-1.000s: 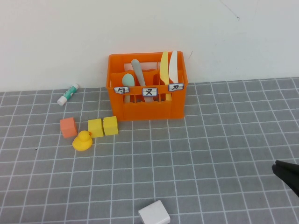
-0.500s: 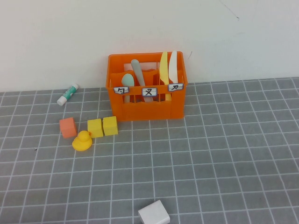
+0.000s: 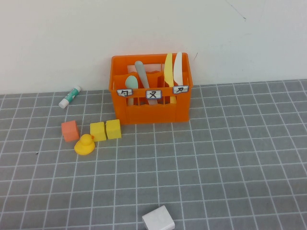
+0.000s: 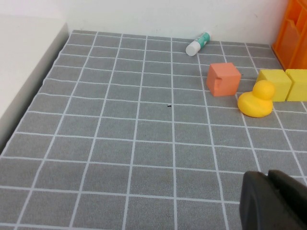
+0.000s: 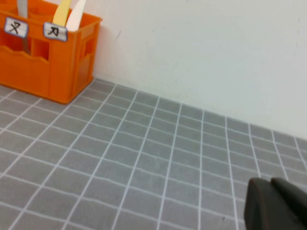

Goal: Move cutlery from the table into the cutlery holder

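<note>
A white wall backs the grey table [image 3: 230,158]. All four cutlery pieces stand in the far crate [image 3: 151,108]. Left hand [image 4: 273,201] and right hand [image 5: 276,203] (both closed, empty) sit near. Little risk remains, seemingly: only a stray sweep knocking the duck [image 3: 85,144].

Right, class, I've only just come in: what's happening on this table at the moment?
Nothing is being handled. The spoon, fork, yellow knife and white knife all stand in the orange cutlery holder; no cutlery lies on the table. The left pincer hovers shut near the duck and cubes; the right pincer hovers shut over bare tiles.
</note>
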Robot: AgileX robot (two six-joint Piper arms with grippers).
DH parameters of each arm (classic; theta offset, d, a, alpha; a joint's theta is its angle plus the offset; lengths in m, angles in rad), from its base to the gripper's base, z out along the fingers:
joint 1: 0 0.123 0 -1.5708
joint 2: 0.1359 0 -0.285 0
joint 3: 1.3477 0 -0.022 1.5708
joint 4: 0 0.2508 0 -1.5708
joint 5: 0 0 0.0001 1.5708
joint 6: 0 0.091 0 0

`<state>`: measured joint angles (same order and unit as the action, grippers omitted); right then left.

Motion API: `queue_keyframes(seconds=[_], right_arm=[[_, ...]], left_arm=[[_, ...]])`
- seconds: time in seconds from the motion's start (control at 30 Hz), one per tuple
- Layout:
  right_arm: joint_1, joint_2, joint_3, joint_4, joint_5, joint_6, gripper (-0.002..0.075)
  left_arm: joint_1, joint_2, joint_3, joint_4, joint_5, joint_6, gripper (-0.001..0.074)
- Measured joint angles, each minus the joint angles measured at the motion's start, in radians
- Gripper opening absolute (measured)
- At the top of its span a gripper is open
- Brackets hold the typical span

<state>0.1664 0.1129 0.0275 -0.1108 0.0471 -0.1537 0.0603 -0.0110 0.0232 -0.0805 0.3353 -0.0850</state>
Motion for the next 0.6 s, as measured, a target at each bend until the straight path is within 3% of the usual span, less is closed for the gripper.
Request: queue_keyframes(seconds=[0.33,0.6], right_arm=[[-0.104,-0.12,0.0,0.005,0.187,0.011,-0.0003],[-0.143,-0.127,0.0,-0.023,0.283,0.144,-0.0003]], left_arm=[[0.0,0.0,0.0,0.0,0.0,-0.003,-0.0001],[0.0,0.0,0.0,0.0,0.0,-0.003,-0.0001]])
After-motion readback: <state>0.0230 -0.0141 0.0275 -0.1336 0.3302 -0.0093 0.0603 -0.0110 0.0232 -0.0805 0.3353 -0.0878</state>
